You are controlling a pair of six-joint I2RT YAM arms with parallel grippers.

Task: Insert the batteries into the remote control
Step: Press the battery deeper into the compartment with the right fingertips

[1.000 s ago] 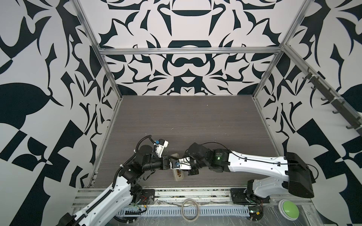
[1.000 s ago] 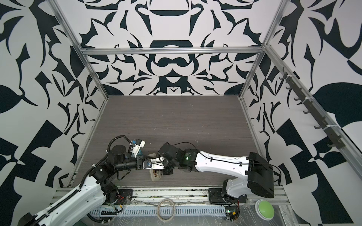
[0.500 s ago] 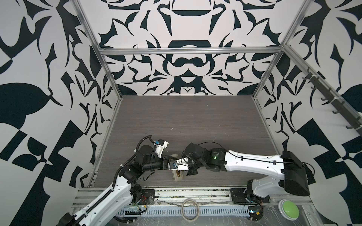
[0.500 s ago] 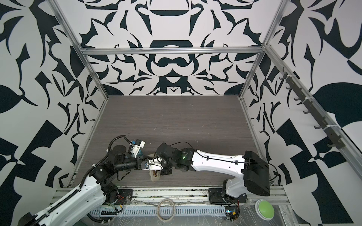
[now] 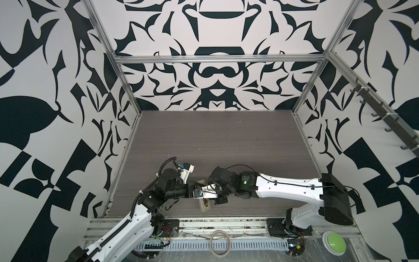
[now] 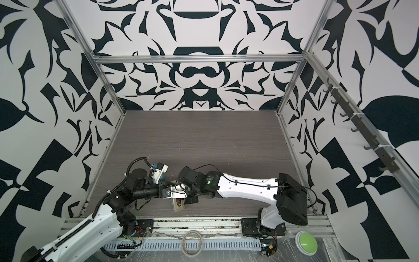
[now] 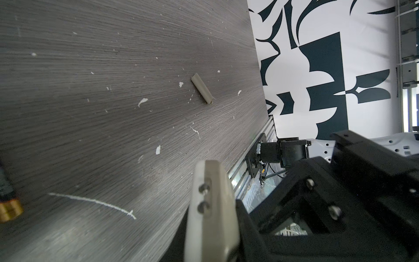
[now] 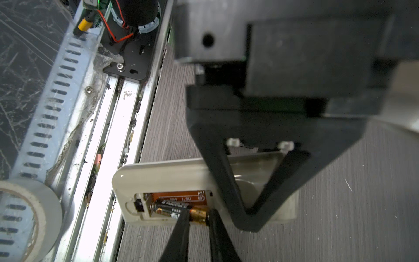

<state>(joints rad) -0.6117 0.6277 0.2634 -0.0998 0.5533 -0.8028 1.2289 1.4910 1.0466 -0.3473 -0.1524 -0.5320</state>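
Right wrist view: remote control (image 8: 163,172) is held back-up above the table (image 8: 340,204) by the left pincer. Its battery bay (image 8: 181,196) is open at the end nearer the front rail (image 8: 127,113), orange board showing. Right pincer (image 8: 197,219) nearly closed. Its two black tips stand either side of the coppery end of a battery (image 8: 172,207), which fills the gap between them; read as a pinch on that end. From the tips the dark body runs sideways into the bay, toward the contact at the bay's end wall. So the battery's long axis lies along the remote's long axis and crosswise to the fingers' reach. Coppery end looks to sit at the bay's lip rather than down in it; seating not confirmed. Judgement: the next move turns on that axis, i.e. push along it toward the contact, then lower the pinched end straight below the tips. In a top view the left pincer (image 5: 202,192) is part open, just beside the right one, over the remote's middle. It holds the remote by the casing. Right arm is the nearer to the work. Left wrist view: second battery (image 7: 8,205) cropped at the frame edge, apart from the left pincer's tip; whether it lies free on the table, cannot tell.
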